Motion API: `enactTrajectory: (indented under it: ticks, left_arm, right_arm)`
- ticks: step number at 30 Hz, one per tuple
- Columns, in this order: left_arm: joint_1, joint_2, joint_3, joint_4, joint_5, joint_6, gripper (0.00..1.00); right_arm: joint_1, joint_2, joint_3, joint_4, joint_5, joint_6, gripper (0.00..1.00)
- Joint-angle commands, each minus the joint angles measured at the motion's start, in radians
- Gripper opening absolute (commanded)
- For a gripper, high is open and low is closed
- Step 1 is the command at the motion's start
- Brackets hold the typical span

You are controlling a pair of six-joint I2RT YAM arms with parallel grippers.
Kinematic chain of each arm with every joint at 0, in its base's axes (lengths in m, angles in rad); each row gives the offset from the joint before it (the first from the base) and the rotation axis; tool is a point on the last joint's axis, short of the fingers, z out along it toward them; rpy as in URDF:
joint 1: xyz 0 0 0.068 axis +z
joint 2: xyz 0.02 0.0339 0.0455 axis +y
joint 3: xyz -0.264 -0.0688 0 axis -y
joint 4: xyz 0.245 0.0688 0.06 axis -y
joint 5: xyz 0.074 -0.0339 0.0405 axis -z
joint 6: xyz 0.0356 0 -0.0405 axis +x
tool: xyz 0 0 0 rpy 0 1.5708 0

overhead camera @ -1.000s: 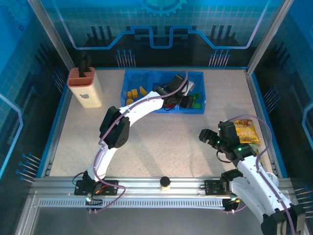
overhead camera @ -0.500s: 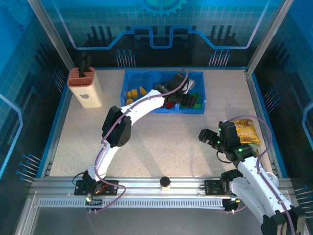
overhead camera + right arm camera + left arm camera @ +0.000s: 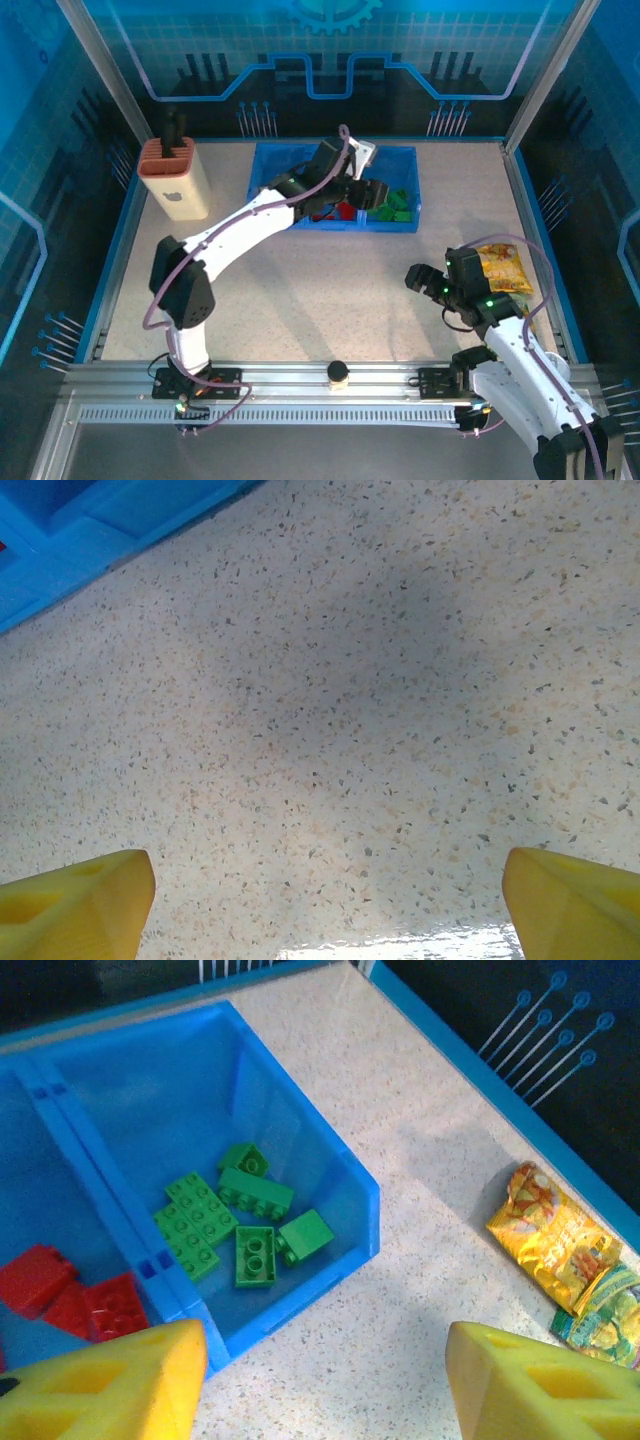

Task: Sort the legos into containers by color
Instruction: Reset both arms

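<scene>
The blue tray [image 3: 395, 226] stands at the back middle of the table. Its right compartment holds several green legos [image 3: 235, 1225], also seen from above [image 3: 397, 205]. Red legos [image 3: 70, 1295] lie in the middle compartment [image 3: 335, 212]. My left arm crosses the left compartment and hides its contents. My left gripper [image 3: 365, 190] hovers above the tray's right part, open, its yellow pads [image 3: 110, 1385] wide apart with nothing between them [image 3: 325, 1390]. My right gripper [image 3: 425, 280] is open and empty [image 3: 325, 910] over bare table, right of centre.
A yellow snack bag [image 3: 503, 268] lies at the right, next to my right arm, and shows in the left wrist view [image 3: 565, 1260]. A beige holder with orange top [image 3: 172, 178] stands at the back left. A black knob [image 3: 338, 373] sits on the front rail.
My left arm's elbow has swung left and the wrist has risen above the tray, with the gripper staying over its right part. The right arm has not moved.
</scene>
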Motion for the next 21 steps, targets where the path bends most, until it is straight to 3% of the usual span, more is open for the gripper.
enactTrajectory:
  ticks: [1, 11, 21]
  left_arm:
    - [0.022, -0.084, -0.101, 0.052, -0.044, -0.006, 0.66]
    - [0.066, -0.347, -0.412, 0.127, -0.156, -0.024, 0.76]
    - [0.097, -0.589, -0.658, 0.148, -0.293, -0.041, 0.85]
  right_arm:
    - [-0.007, 0.014, 0.053, 0.001, -0.033, -0.048, 0.92]
    - [0.042, 0.112, 0.181, -0.004, -0.031, -0.219, 0.97]
    - [0.236, 0.214, 0.282, 0.034, 0.121, -0.328, 0.99]
